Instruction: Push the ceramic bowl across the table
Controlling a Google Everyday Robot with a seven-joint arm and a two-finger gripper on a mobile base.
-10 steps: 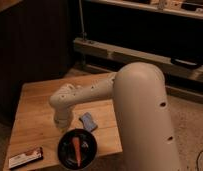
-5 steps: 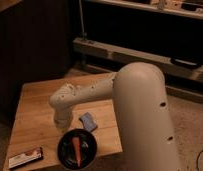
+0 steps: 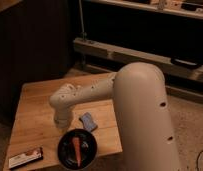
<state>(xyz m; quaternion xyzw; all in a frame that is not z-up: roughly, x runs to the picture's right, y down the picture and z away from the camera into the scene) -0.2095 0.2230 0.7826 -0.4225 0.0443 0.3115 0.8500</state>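
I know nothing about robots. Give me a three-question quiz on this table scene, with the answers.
1. True or false: the bowl sits at the table's near edge.
2. What lies right of the arm, just beyond the bowl? A) sponge B) cup C) fork
3. Where is the gripper?

Key:
1. True.
2. A, the blue sponge.
3. At the arm's lower end, pointing down just behind the bowl's far-left rim; contact cannot be told.
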